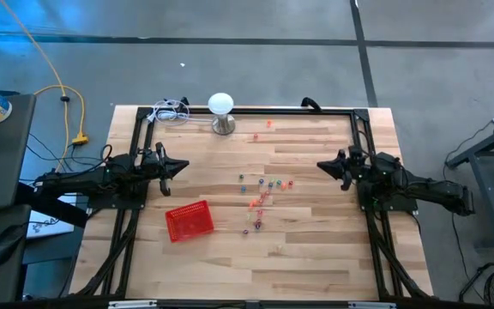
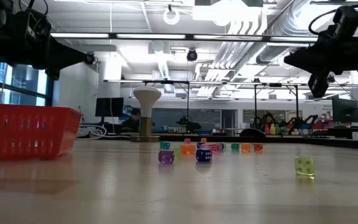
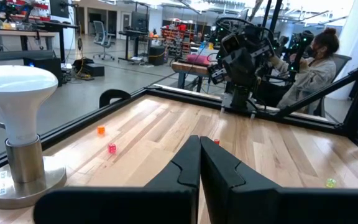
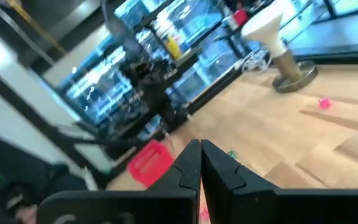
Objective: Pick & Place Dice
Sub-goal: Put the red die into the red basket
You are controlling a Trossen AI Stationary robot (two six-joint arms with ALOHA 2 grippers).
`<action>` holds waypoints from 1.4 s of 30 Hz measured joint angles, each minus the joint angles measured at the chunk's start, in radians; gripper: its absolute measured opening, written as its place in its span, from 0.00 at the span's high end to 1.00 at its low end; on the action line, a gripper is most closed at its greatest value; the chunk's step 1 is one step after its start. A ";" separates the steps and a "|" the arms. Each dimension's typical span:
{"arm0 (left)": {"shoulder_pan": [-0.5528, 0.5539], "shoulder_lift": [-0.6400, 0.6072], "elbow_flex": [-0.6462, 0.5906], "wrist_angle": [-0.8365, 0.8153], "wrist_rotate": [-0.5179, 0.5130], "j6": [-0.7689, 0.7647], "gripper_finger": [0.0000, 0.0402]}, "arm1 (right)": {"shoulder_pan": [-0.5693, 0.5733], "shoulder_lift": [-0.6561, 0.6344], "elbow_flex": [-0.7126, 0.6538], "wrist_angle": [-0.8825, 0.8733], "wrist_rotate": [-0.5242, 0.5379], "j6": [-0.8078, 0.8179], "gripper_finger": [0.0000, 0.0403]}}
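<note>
Several tiny dice (image 1: 262, 190) in red, orange, pink, blue and green lie scattered on the wooden table's middle; in the low view the dice (image 2: 202, 153) sit in a loose row, a yellow-green one (image 2: 304, 165) apart. Two more dice (image 1: 262, 130) lie near the far edge. My left gripper (image 1: 177, 166) hovers shut over the table's left side, behind the red mesh basket (image 1: 189, 221). My right gripper (image 1: 324, 166) hovers shut over the right side. In the wrist views the left gripper (image 3: 199, 163) and right gripper (image 4: 201, 163) hold nothing.
A white mushroom-shaped lamp (image 1: 221, 112) on a metal base stands at the far edge, with a coil of white cable (image 1: 171, 111) beside it. A black frame (image 1: 256, 111) rims the table. A seated person (image 3: 312, 65) shows beyond the right side.
</note>
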 joint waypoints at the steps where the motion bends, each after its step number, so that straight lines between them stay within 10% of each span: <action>1: 0.000 0.000 0.000 0.002 0.000 0.003 1.00 | 0.000 0.000 0.000 0.003 0.021 -0.024 1.00; 10: 0.000 0.001 0.000 0.003 0.003 -0.017 1.00 | 0.010 0.007 0.109 0.091 0.046 -0.342 1.00; 21: 0.000 0.001 0.000 0.002 0.040 -0.058 1.00 | 0.131 0.360 0.340 -0.411 0.198 -0.328 1.00; 42: -0.012 0.018 0.000 -0.004 0.119 -0.035 1.00 | 0.225 0.824 0.113 0.123 0.274 -0.229 0.99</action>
